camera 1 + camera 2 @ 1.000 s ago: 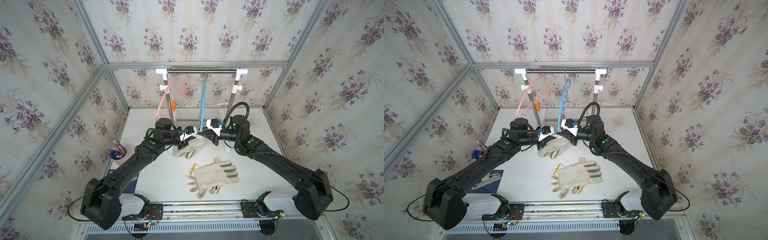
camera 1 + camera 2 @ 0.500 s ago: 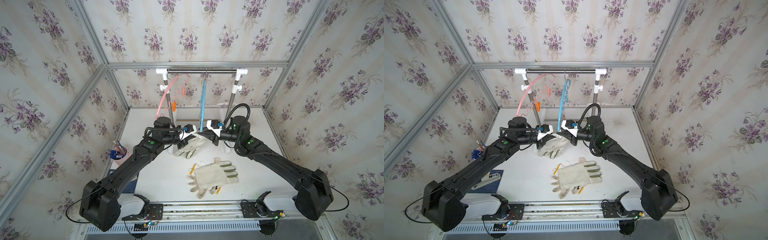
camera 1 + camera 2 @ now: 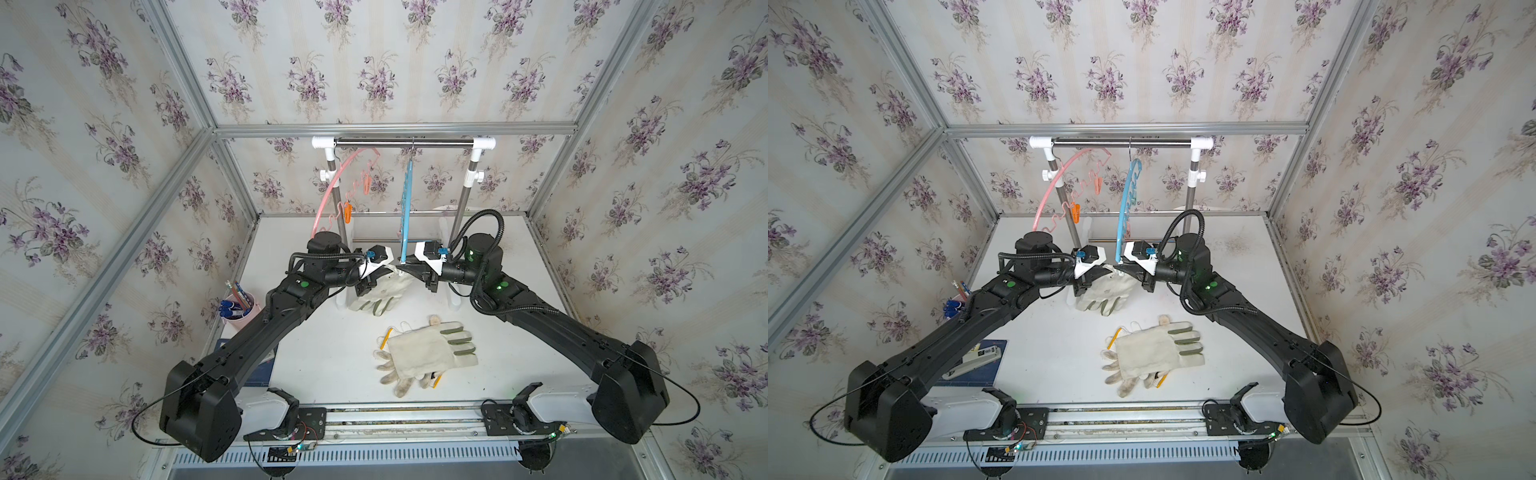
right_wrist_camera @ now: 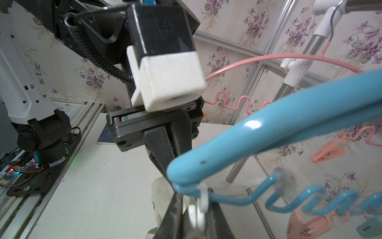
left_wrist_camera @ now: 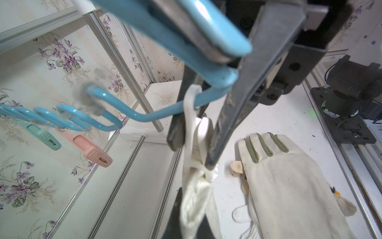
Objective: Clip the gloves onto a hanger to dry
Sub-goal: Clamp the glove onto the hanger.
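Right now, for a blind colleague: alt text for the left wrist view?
The right gripper pinches a white clip on a blue hanger; the left gripper holds a glove up to it. Another glove lies on the table.

A pink cup (image 3: 249, 312) of pens stands near the table's (image 3: 316, 357) left edge. A dark blue booklet (image 3: 990, 369) lies nearer the front, and floral wallpaper (image 3: 374, 79) covers the walls.

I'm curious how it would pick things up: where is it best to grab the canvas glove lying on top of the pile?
Take the canvas glove by its cuff, probably, the plain end opposite the green-patched fingers. That edge lies flat and bare on top of the knit gloves, on the side toward the left arm, so come down from above there.
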You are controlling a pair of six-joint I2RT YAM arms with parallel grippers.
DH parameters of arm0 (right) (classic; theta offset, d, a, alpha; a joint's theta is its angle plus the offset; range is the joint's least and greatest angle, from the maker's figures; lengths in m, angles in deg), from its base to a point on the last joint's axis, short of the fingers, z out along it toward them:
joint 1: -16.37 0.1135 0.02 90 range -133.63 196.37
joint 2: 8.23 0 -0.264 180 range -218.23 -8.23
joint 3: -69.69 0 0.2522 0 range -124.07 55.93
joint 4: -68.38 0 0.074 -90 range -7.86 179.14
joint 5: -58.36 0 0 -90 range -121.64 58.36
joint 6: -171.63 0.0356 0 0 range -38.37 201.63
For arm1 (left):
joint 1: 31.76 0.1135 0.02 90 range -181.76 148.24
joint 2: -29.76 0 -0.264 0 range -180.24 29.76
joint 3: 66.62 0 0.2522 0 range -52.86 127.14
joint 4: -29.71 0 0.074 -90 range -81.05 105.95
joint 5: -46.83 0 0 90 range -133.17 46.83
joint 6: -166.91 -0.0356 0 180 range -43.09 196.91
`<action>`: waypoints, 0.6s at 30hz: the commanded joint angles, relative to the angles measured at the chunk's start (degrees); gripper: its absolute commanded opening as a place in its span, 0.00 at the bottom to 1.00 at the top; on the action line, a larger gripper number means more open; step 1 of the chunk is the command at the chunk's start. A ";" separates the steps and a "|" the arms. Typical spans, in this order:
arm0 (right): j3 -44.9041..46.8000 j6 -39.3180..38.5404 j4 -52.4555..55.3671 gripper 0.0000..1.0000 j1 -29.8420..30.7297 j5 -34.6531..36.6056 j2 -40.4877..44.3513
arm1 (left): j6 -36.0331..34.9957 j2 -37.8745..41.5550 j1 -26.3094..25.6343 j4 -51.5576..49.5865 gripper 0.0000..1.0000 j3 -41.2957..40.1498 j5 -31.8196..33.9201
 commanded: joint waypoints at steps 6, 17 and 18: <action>0.19 -0.50 -0.34 0.07 0.24 -2.19 0.20 | 1.99 0.56 -0.47 2.93 0.00 0.16 -3.62; 1.33 0.76 -4.63 0.06 0.16 -1.20 -0.11 | 4.48 -0.20 -0.58 3.66 0.00 -1.21 -7.04; 1.42 0.93 -5.02 0.06 0.19 -1.18 -0.11 | 4.63 -0.14 -0.62 3.77 0.00 -1.28 -6.90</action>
